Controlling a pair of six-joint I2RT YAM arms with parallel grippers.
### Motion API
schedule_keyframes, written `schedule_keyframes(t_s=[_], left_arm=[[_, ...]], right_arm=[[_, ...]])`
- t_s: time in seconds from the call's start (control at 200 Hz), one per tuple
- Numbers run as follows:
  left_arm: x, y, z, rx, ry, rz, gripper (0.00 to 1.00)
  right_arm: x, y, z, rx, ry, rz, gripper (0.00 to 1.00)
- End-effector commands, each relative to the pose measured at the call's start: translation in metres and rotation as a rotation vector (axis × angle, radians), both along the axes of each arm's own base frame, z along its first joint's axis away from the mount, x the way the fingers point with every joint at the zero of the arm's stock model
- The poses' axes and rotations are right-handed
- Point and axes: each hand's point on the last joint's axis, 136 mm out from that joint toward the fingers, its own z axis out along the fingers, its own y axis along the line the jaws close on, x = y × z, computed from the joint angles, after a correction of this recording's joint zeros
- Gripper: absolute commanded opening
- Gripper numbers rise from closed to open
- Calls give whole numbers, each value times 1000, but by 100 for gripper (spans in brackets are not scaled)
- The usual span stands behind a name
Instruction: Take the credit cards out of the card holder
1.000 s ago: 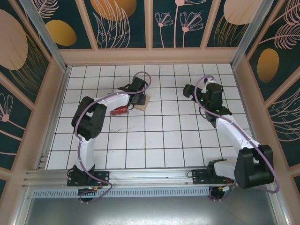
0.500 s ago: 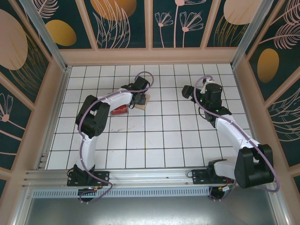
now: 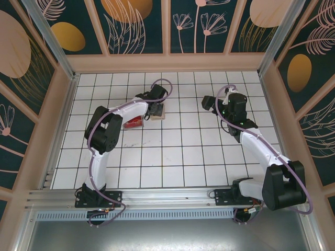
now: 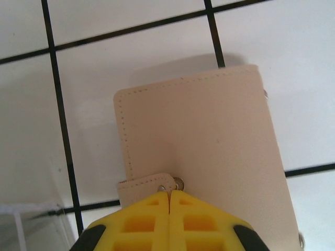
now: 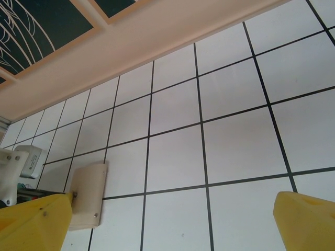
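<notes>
**A:** Where is the card holder?

**B:** In the top view the card holder (image 3: pixel 159 111) lies flat on the white tiled counter (image 3: pixel 172 151), in the upper part of the frame, a little left of centre. It is folded shut, with its tan outer side up.

**A:** And the left gripper?

**B:** The left gripper (image 4: pixel 170 201) is right at the holder. In the left wrist view its yellow fingers are pressed together at the bottom middle of the frame, with only a thin seam between them. Their tips sit against the small tab (image 4: pixel 152 183) with a metal snap at the holder's lower edge. I cannot tell whether the tab is caught between them.

**A:** Any cards out?

**B:** None that I can see. A clear plastic box with something red in it stands on the counter to the lower left of the holder. It is apart from the holder and partly hidden by the left arm (image 3: pixel 123 112).

**A:** The right gripper?

**B:** The right gripper (image 5: pixel 172 212) is spread wide and holds nothing. In the right wrist view one yellow finger sits in the lower left corner and the other in the lower right, with bare tile between them. The holder shows at the lower left of that view, just beside the finger there. In the top view this gripper is right of centre in the upper part of the frame, well apart from the holder.
</notes>
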Motion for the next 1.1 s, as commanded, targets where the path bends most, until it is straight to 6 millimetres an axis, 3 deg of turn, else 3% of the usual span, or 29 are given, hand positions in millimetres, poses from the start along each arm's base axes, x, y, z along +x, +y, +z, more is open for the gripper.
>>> schedule_keyframes(t_s=[0.0, 0.13, 0.31, 0.42, 0.47, 0.661, 0.771, 0.906, 1.091], left_arm=[[-28, -9, 22, -93, 31, 15, 0], [-56, -17, 36, -203, 30, 35, 0], [-93, -37, 51, -328, 11, -12, 0], [-110, -43, 47, -352, 14, -34, 0], [-116, -44, 57, -376, -6, -45, 0], [-141, -15, 56, -375, -36, 16, 0], [-151, 3, 66, -394, -71, 67, 0], [-158, 11, 86, -443, -127, 68, 0], [-161, 11, 93, -462, -143, 58, 0]], right_arm=[[-5, 10, 2, 6, -11, 57, 99], [-9, 24, -2, 50, 10, 123, 99], [-23, 59, -17, 123, 76, 254, 78], [-33, 78, -33, 126, 128, 299, 76], [-37, 87, -39, 127, 144, 321, 76], [-46, 120, -56, 87, 199, 412, 74], [-49, 141, -64, 26, 212, 477, 70], [-52, 174, -72, -9, 235, 571, 68], [-58, 214, -81, 69, 296, 699, 63]])
